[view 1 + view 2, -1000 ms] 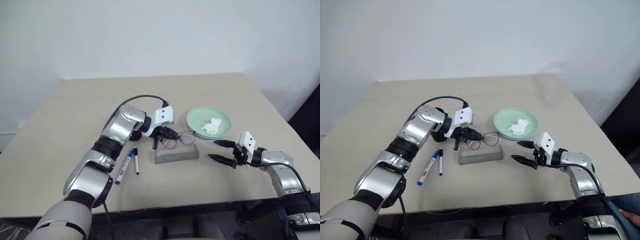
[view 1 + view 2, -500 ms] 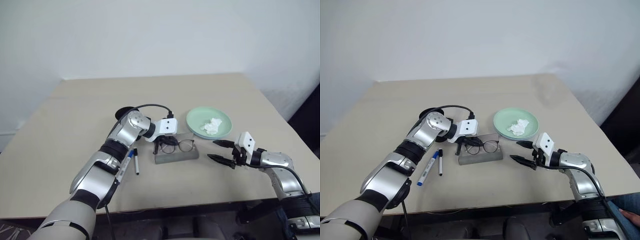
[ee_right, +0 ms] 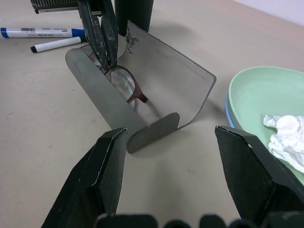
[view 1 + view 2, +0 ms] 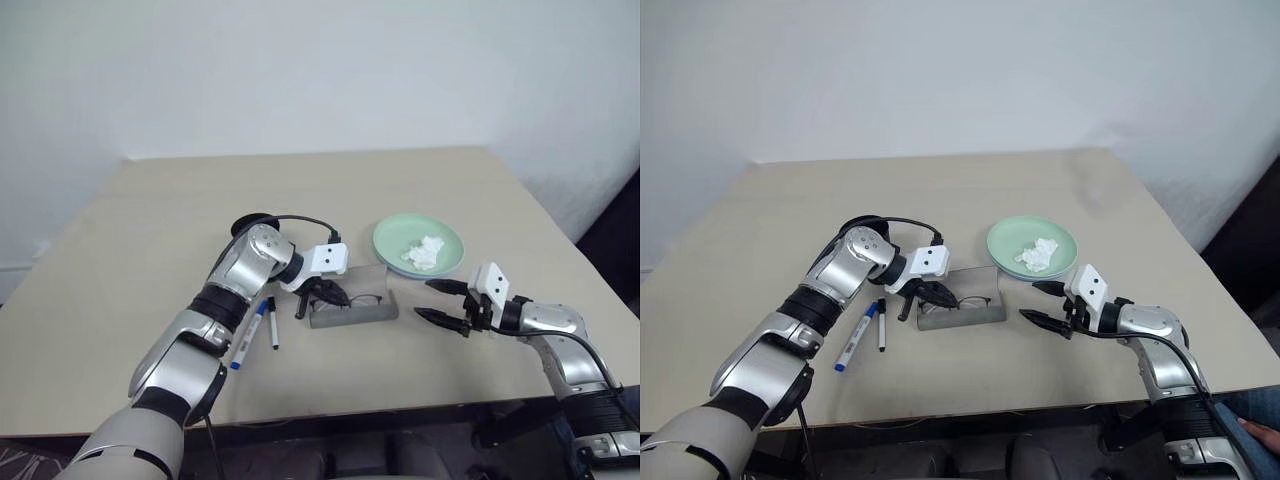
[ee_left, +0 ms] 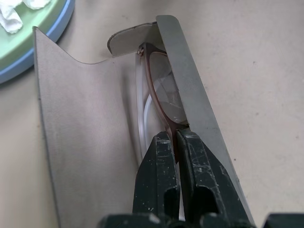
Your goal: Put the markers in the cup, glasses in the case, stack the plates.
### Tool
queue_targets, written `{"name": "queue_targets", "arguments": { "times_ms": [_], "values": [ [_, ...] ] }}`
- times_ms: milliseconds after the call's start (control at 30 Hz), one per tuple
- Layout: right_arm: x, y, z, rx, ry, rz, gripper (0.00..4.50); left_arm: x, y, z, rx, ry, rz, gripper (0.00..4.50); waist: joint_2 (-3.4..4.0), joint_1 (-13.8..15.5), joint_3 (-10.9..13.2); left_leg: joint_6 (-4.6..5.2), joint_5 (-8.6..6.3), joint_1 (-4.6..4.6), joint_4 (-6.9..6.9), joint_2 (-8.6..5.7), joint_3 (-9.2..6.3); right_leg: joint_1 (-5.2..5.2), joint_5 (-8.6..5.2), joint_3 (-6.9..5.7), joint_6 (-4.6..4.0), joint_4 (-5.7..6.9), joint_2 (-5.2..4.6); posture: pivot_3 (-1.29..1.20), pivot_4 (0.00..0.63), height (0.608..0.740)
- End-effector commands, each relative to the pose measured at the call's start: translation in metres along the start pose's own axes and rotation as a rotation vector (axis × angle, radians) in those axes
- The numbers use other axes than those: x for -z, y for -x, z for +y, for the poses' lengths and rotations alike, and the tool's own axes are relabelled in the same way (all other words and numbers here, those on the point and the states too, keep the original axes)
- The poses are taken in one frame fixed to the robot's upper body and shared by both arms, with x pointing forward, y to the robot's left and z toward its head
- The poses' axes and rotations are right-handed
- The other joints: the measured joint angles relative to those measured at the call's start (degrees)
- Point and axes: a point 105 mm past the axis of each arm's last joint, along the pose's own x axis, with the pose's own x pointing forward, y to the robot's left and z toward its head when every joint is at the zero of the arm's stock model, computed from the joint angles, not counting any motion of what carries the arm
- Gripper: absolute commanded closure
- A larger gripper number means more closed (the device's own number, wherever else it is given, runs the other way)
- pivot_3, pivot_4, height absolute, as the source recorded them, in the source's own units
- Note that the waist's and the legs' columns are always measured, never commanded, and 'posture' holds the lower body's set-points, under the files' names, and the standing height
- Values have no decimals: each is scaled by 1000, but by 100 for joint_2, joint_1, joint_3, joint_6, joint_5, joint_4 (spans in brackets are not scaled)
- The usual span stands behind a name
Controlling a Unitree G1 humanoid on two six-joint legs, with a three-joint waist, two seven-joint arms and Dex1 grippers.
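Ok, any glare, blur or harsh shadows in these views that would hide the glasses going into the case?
Left wrist view: sharp on the thin brown wire-framed glasses inside the open grey hinged case, soft even light. Right wrist view: the right gripper looms large in the foreground, slightly soft. Head views: diffuse light, faint shadows; the left gripper covers part of the frames.

Glasses [image 5: 161,95] inside open grey case [image 5: 85,118]; markers [image 4: 866,331] beside; plates [image 4: 1032,247] stacked.

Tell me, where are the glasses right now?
The glasses sit inside the open grey case, pinched by the left gripper, left of the stacked plates.
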Motion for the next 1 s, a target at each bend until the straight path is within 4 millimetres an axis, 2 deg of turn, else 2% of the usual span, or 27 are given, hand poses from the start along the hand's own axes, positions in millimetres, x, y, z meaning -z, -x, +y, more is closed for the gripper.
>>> {"name": "queue_targets", "arguments": {
  "times_ms": [33, 200, 433, 667, 767, 867, 933, 1000],
  "values": [
    [-15, -2, -5, 4, 43, -41, 1306, -4, -1, 1, -17, 13, -26, 3840, 0, 1, 0, 0, 0, 0, 0, 0, -1, 0, 0, 0, 0, 0, 0, 0, 0, 740],
    [-14, -3, -7, 3, 44, -40, 1306, -13, 0, 10, -66, 11, -67, 2166, 0, 5, 0, 0, 0, -1, 1, -1, -2, 0, 0, -1, 0, 0, -1, 0, 0, 740],
    [-8, -2, -8, 5, 40, -35, 1306, -38, 11, 32, -176, -15, -163, 2166, -2, 5, 1, 0, 0, -4, 4, -2, -4, 0, 1, -2, 1, -1, -1, 0, 0, 740],
    [-5, -2, -9, 8, 43, -33, 1306, -56, 32, 67, -394, -58, -208, 2166, -2, 1, 1, -1, 0, -2, 6, -3, -1, 1, 3, 0, 4, -1, -1, 0, 0, 740],
    [-4, -3, -10, 8, 44, -35, 1306, -54, 38, 76, -465, -83, -188, 2732, -2, 3, 1, -1, 0, -2, 6, -3, -2, 1, 4, -1, 5, -1, 0, 0, 0, 740],
    [-6, -3, -10, 7, 52, -44, 1306, -51, 44, 84, -537, -111, -180, 3770, -2, 4, 1, -1, 0, -2, 6, -5, -3, 1, 8, 0, 10, -1, -1, 0, 0, 740],
    [-11, -3, -9, 0, 50, -68, 1306, -39, 41, 85, -546, -99, -122, 4465, -3, 4, 1, 0, 0, -3, 6, -7, -3, 1, 11, 1, 14, -2, -2, 0, 0, 740],
    [-16, -3, -9, -7, 45, -90, 1306, -30, 37, 85, -542, -90, -79, 4465, -2, 4, 1, 0, 0, -4, 6, -15, -3, 2, 13, 1, 16, -3, -2, 0, 0, 740]
  ]
}}
